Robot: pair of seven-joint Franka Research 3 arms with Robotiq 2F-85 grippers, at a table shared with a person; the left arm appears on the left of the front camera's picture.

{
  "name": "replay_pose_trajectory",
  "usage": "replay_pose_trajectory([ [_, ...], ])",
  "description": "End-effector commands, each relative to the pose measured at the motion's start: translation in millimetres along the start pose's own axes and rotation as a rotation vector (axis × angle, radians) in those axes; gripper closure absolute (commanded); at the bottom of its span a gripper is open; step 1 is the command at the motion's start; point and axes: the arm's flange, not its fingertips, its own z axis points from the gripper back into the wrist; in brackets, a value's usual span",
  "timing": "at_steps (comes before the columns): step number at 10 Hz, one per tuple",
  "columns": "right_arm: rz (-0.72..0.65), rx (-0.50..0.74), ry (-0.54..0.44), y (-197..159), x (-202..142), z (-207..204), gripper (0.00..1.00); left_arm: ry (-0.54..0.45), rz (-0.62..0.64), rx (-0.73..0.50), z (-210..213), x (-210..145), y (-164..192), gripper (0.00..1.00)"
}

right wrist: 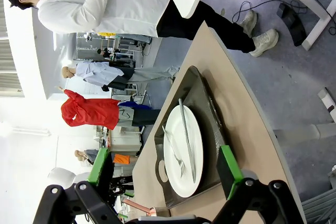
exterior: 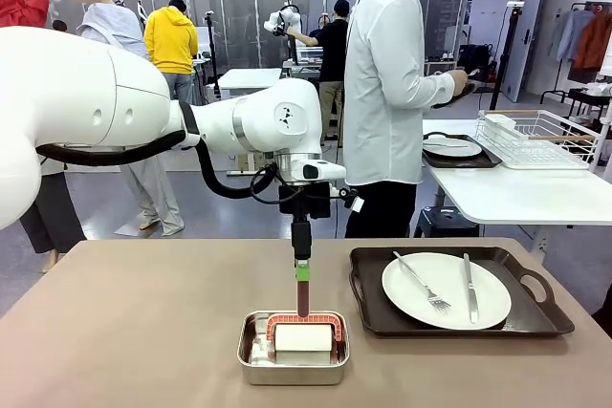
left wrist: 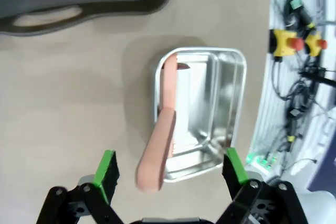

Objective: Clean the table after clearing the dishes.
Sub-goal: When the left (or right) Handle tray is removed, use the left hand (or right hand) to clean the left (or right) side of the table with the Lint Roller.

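My left gripper point(exterior: 302, 274) hangs fingers-down over the middle of the table point(exterior: 143, 332), right above a small steel pan point(exterior: 247, 370). A cleaning tool lies in the pan, and its reddish handle point(exterior: 303, 298) rises toward the fingertips. In the left wrist view the gripper point(left wrist: 170, 166) is open, with the handle point(left wrist: 157, 150) between the widely spread green pads. To the right, a white plate point(exterior: 446, 290) with a fork and knife rests on a dark tray point(exterior: 368, 279). In the right wrist view my right gripper point(right wrist: 164, 156) is open, well back from that plate point(right wrist: 184, 150).
A person in a white shirt point(exterior: 382, 83) stands at the far side, turned toward a white side table point(exterior: 516, 193). That table holds a wire rack point(exterior: 540, 140) and another tray with a plate point(exterior: 451, 147). Bare tabletop stretches to the left of the pan.
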Motion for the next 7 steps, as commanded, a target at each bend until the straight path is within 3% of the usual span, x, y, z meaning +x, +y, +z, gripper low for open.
replay_pose_trajectory([
  [1, -0.014, 0.016, -0.009, 1.9, -0.3, 1.1, 0.0, -0.009, -0.018, -0.061, -11.0, -1.6, -9.8, 0.0],
  [4, -0.014, 0.016, -0.009, 1.9, -0.3, 1.1, 0.0, -0.017, 0.016, -0.08, -22.2, -6.7, -7.4, 0.0],
  [5, -0.014, 0.016, -0.009, 1.9, -0.3, 1.1, 0.0, -0.002, 0.031, -0.079, -23.4, -7.2, -7.9, 0.16],
  [6, -0.014, 0.016, -0.009, 1.9, -0.3, 1.1, 0.0, 0.011, 0.025, -0.078, -24.3, -7.4, -8.7, 0.53],
  [7, -0.014, 0.016, -0.009, 1.9, -0.3, 1.1, 0.0, 0.011, 0.021, -0.086, -25.3, -6.5, -9.7, 0.73],
])
